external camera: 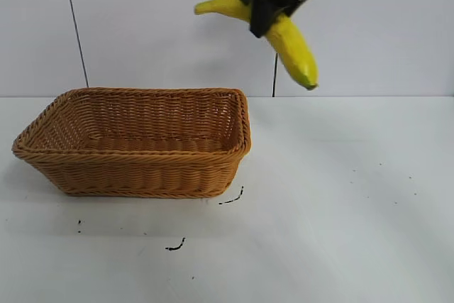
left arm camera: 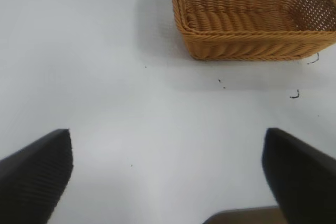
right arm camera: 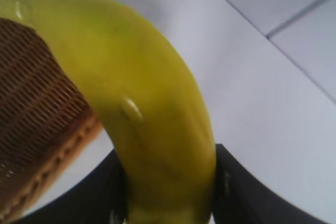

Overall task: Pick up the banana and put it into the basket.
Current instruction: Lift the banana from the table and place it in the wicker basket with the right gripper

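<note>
Transfer: right gripper [external camera: 278, 6] clamped on long curved yellow banana [external camera: 294, 47], airborne, up and beside rectangular tan woven wicker basket [external camera: 135, 172].
Carry across above braided rim, lower, then release. Left gripper [left arm camera: 167, 174] parked apart, fingers spread, holding nothing.

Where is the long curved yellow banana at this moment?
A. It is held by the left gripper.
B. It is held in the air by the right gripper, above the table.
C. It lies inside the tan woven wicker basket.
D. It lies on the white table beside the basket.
B: the exterior view shows the right gripper shut on the long curved yellow banana, high above the white table, up and to the right of the tan woven wicker basket, which holds nothing.
</note>
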